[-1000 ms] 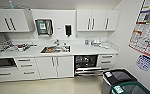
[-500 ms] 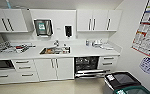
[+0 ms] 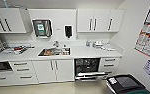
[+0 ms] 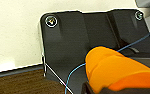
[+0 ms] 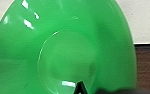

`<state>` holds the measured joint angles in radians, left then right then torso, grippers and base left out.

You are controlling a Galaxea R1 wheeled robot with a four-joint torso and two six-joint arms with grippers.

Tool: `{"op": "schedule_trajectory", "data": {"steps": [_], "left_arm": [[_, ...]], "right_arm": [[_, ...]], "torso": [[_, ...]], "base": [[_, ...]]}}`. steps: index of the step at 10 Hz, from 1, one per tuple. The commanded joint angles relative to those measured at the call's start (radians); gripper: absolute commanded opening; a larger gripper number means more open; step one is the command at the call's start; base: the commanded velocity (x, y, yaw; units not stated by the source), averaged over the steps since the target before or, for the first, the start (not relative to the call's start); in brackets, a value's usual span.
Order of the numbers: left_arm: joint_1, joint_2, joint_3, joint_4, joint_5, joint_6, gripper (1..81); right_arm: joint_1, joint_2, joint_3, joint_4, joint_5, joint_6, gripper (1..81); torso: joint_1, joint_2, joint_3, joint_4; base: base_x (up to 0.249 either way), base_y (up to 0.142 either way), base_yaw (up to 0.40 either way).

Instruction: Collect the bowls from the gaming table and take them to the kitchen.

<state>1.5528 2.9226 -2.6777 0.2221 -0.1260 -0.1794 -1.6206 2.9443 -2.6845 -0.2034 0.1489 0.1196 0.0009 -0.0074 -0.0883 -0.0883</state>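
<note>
The kitchen (image 3: 66,53) looks bigger than a moment ago; the robot rolled closer. Sink (image 3: 54,52) at 12 o'clock. Each pincer carries a bowl, orange (image 4: 116,70) left, green (image 5: 63,47) right; the grip itself can't be told.

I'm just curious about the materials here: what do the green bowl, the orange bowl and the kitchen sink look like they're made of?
The green bowl looks like glossy plastic: uniform colour with sharp white highlights. The orange bowl seems plastic too, smooth with a softer sheen. The sink looks like steel, grey and reflective, set into a white counter whose material I can't tell.
</note>
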Motion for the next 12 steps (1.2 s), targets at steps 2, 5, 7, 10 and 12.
{"op": "schedule_trajectory", "data": {"steps": [2, 5, 7, 10, 12], "left_arm": [[-0.029, -0.014, -0.002, -0.001, 0.051, 0.006, 1.0], [-0.029, -0.012, -0.002, -0.001, 0.051, 0.006, 1.0], [-0.029, -0.012, -0.002, -0.001, 0.051, 0.006, 1.0], [-0.029, -0.011, -0.002, -0.001, 0.051, 0.006, 1.0], [-0.029, -0.011, -0.002, -0.001, 0.051, 0.006, 1.0]], "right_arm": [[0.027, 0.002, 0.006, -0.017, -0.046, -0.005, 1.0], [0.026, 0.000, 0.006, -0.017, -0.046, -0.006, 1.0], [0.026, 0.000, 0.006, -0.017, -0.046, -0.011, 1.0], [0.026, 0.000, 0.006, -0.017, -0.046, -0.011, 1.0], [0.027, 0.000, 0.006, -0.017, -0.046, -0.011, 1.0]], "torso": [[0.000, 0.000, 0.000, 0.000], [0.000, 0.000, 0.000, 0.000], [0.000, 0.000, 0.000, 0.000], [0.000, 0.000, 0.000, 0.000], [0.000, 0.000, 0.000, 0.000]], "base": [[0.136, 0.000, 0.000], [0.135, 0.000, 0.000], [0.134, 0.000, 0.000], [0.134, 0.000, 0.000], [0.134, 0.000, 0.000]]}}
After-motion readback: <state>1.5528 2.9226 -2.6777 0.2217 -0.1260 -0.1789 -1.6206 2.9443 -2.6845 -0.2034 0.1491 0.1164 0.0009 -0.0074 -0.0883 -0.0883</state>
